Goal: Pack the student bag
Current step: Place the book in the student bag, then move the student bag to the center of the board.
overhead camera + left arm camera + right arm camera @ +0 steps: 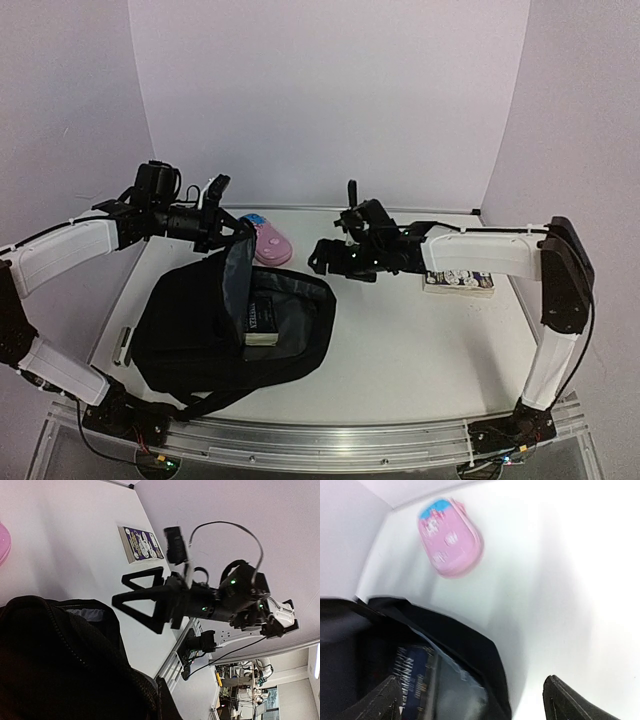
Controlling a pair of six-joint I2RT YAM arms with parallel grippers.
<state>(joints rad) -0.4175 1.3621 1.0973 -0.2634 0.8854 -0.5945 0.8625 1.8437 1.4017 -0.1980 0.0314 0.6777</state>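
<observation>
The student bag (200, 335), a large black backpack, lies at the left of the table with its mouth facing right. My left gripper (222, 238) is shut on the bag's flap (238, 268) and holds it up. A dark blue book (262, 322) stands inside the mouth; the right wrist view also shows this book (415, 682) within the bag (465, 640). My right gripper (322, 258) hovers just right of the opening, open and empty, its gripper (475, 707) fingers wide apart. In the left wrist view the bag's fabric (55, 665) fills the lower left and hides my left fingers.
A pink case with a blue end (268, 240) lies behind the bag, also seen as the pink case (451, 537) in the right wrist view. A second book (458, 282) lies flat under the right forearm. A metal rail (330, 440) runs along the near table edge.
</observation>
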